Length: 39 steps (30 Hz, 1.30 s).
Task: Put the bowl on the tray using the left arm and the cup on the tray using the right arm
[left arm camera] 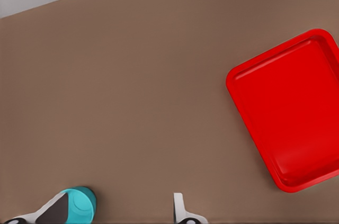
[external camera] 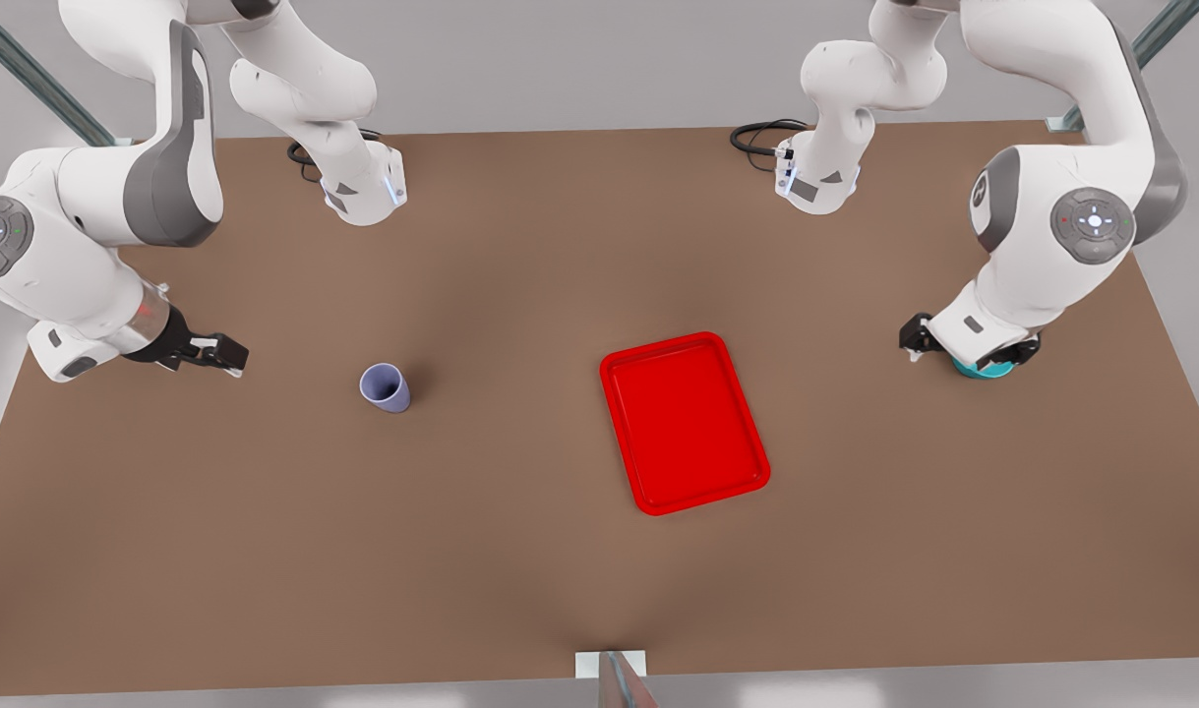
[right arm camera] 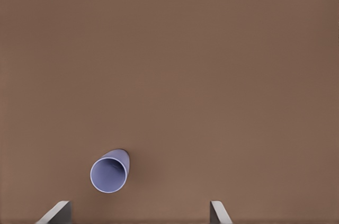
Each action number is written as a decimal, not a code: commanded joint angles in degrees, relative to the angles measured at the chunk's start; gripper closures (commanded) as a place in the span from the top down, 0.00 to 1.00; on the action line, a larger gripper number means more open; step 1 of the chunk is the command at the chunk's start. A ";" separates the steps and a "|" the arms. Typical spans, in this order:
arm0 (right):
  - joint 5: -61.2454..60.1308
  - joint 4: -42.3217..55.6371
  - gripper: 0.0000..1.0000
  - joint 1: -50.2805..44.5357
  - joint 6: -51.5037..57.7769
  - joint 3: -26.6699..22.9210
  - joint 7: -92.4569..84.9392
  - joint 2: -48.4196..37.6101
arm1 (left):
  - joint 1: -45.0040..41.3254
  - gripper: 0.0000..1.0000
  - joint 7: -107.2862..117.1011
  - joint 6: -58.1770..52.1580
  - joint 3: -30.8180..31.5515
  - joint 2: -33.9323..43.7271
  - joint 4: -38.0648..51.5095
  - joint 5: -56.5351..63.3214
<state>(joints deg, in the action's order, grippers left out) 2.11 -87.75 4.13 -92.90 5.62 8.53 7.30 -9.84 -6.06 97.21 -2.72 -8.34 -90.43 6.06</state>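
The teal bowl (external camera: 981, 370) sits at the front view's right, mostly hidden under my left gripper (external camera: 983, 356). In the left wrist view the bowl (left arm camera: 83, 203) lies against one finger (left arm camera: 54, 211), inside the open gripper (left arm camera: 117, 213). The red tray (external camera: 685, 423) lies right of the table's middle with nothing on it; the same tray (left arm camera: 288, 107) appears in the left wrist view. The lavender cup (external camera: 386, 386) stands upright left of centre. My right gripper (external camera: 215, 352) hangs open to the cup's left, apart from it. In the right wrist view the cup (right arm camera: 109, 172) sits just ahead of that gripper (right arm camera: 136, 214).
Everything rests on a brown table (external camera: 520, 551). Both arm bases (external camera: 363, 187) (external camera: 817, 177) stand at the back edge with black cables beside them. A white bracket (external camera: 609, 665) sits at the front edge. Bare tabletop separates the cup from the tray.
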 commanded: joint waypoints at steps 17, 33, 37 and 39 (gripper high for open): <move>0.00 -0.06 1.00 0.00 -0.09 0.00 0.00 0.35 | 27.95 1.00 -36.66 27.95 -10.20 -15.13 -25.14 -19.51; 0.00 -0.06 1.00 0.00 -0.26 0.00 -0.09 0.70 | 30.32 0.22 -36.57 30.58 -10.20 -20.84 -24.79 -19.68; 0.00 0.03 1.00 0.00 -0.26 0.00 -0.09 0.70 | 30.32 0.21 -35.69 30.67 -10.20 -21.46 -24.00 -19.77; 0.00 -0.06 1.00 0.00 -0.26 0.00 0.00 0.79 | 30.32 0.21 -35.43 30.67 -10.20 -21.54 -23.56 -19.77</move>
<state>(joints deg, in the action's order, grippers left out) 2.11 -87.80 4.14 -93.16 5.62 8.46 8.09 20.48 -41.40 127.96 -12.92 -29.88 -113.93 -13.68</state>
